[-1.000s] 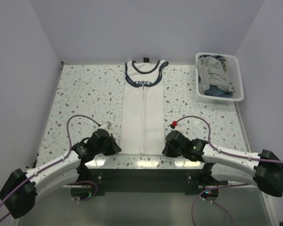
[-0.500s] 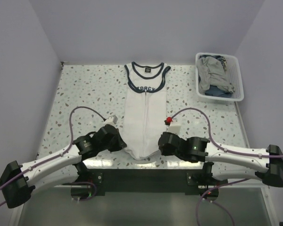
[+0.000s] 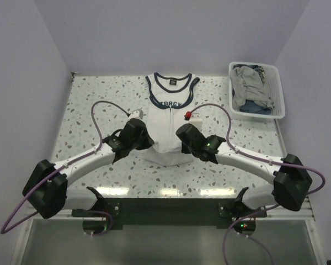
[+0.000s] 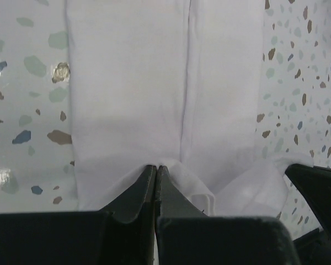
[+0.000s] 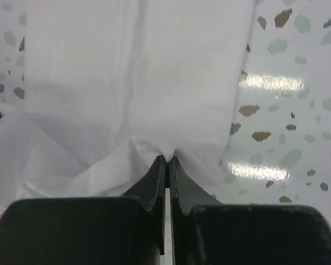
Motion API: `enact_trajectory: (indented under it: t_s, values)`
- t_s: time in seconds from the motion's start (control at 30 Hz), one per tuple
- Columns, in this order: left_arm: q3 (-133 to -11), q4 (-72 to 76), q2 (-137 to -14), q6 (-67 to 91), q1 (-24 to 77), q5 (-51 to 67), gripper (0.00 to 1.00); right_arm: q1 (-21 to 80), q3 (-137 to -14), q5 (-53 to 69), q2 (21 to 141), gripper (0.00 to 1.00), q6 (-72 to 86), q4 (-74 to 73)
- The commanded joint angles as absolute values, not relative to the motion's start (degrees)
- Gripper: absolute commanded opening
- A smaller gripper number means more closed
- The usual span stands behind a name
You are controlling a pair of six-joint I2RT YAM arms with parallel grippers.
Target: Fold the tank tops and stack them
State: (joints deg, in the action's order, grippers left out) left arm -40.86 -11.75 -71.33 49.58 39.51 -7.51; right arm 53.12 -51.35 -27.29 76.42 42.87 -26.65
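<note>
Three lilac walls (image 3: 171,33) are enclosing a speckled table (image 3: 88,110).
Detail: left gripper (image 4: 156,167) and right gripper (image 5: 167,160) are pinching white tank top (image 3: 168,118), lifting its hem.

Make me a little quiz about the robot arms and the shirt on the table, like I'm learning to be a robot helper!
1. True or false: the left gripper and the right gripper are both shut on the white tank top.
2. Where does the basket sit? A) at the table's far right corner B) on the tank top C) on the floor
3. Fill in: the tank top's neck trim is ____.
Key: 1 true; 2 A; 3 navy.
</note>
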Motion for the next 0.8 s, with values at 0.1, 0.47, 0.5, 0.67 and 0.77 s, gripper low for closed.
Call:
enact_trajectory:
  t_s: [0.1,0.47,0.5,0.67,0.77]
  values:
    - [-51.0,-1.9,-80.5,43.7,35.9,-7.4,0.0,47.5,-59.5,-26.7,83.2,0.0,34.3,-16.6]
    - [-67.6,2.5,-97.7,39.6,26.6,-1.2,0.0,37.5,-74.2,-22.5,98.3,0.0,29.7,-14.8]
    - [-70.5,2.1,-100.8,39.6,25.7,-0.8,0.0,37.0,-75.2,-21.8,99.3,0.0,29.4,-14.9]
    - [-76.5,2.5,-109.1,38.8,23.3,3.2,0.0,34.2,-81.7,-20.4,106.2,0.0,29.0,-16.5]
    - [-79.4,2.6,-113.6,38.8,21.8,4.8,0.0,33.0,-84.0,-19.9,109.7,0.0,29.3,-17.2]
